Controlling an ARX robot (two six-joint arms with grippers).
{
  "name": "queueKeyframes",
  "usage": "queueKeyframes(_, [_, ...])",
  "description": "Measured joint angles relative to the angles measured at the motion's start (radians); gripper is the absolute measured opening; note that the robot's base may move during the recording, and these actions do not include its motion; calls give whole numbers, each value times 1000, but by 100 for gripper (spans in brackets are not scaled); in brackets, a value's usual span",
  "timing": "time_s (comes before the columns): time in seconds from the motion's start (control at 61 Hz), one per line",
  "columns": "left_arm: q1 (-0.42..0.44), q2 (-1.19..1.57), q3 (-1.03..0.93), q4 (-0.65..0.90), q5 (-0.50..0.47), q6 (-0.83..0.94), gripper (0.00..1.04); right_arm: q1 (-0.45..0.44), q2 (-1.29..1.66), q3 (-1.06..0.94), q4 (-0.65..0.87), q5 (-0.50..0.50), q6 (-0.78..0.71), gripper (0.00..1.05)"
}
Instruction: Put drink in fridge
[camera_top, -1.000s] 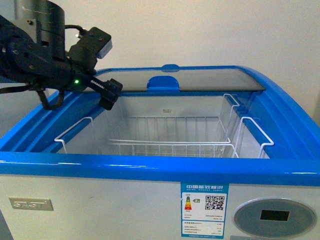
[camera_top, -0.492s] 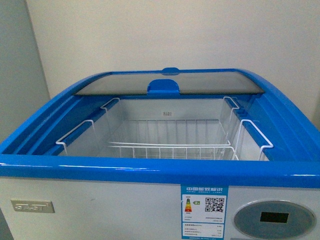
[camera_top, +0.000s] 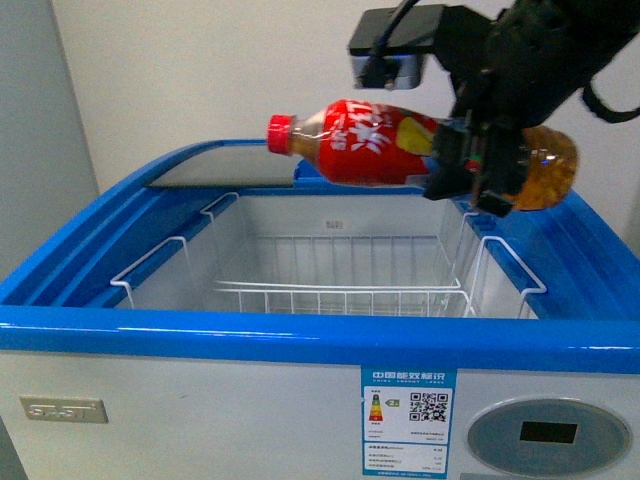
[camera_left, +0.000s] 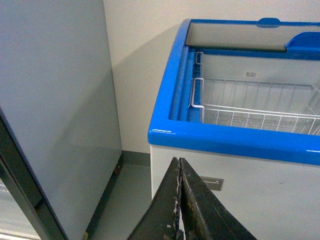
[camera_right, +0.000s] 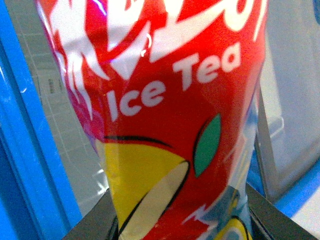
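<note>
The drink (camera_top: 365, 142), a clear bottle with a red cap, a red label and amber liquid, lies sideways in the air above the back right of the open fridge (camera_top: 300, 336). Its cap points left. My right gripper (camera_top: 470, 165) is shut on the bottle's body, just past the label. In the right wrist view the drink (camera_right: 170, 100) fills the picture, and dark fingers (camera_right: 87, 222) show at either side of it. My left gripper (camera_left: 178, 162) is shut on nothing, low in front of the fridge's (camera_left: 225, 141) left corner. It is out of the front view.
White wire baskets (camera_top: 340, 290) hang inside the fridge. Its glass lid (camera_top: 225, 167) is slid to the back, with a blue handle behind the bottle. A tall grey cabinet (camera_left: 50, 100) stands left of the fridge, with a strip of floor (camera_left: 127, 200) between.
My left arm has left the front view. My right arm has come in from the upper right, carrying the drink over the fridge's opening.
</note>
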Motion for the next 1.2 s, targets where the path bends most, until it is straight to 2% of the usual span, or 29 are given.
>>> queueKeyframes(0.197, [0, -117, -45, -73, 0, 0, 3, 58, 140, 81, 25, 13, 6, 41])
queueKeyframes(0.393, [0, -198, -68, -130, 0, 0, 3, 59, 218, 80, 88, 32, 5, 41])
queueKeyframes(0.508, [0, -211, -101, -101, 0, 0, 3, 53, 263, 80, 124, 55, -6, 41])
queueKeyframes(0.754, [0, -338, -102, -219, 0, 0, 3, 61, 349, 85, 225, 103, -4, 41])
queueKeyframes(1.0, [0, -426, -102, -304, 0, 0, 3, 68, 353, 85, 255, 87, 8, 73])
queueKeyframes(1.098, [0, -475, -102, -352, 0, 0, 3, 68, 324, 80, 280, 63, 30, 95])
queueKeyframes(1.131, [0, -486, -102, -364, 0, 0, 3, 68, 308, 74, 291, 58, 44, 98])
queueKeyframes(1.197, [0, -504, -102, -381, 0, -1, 3, 67, 265, 53, 320, 48, 77, 97])
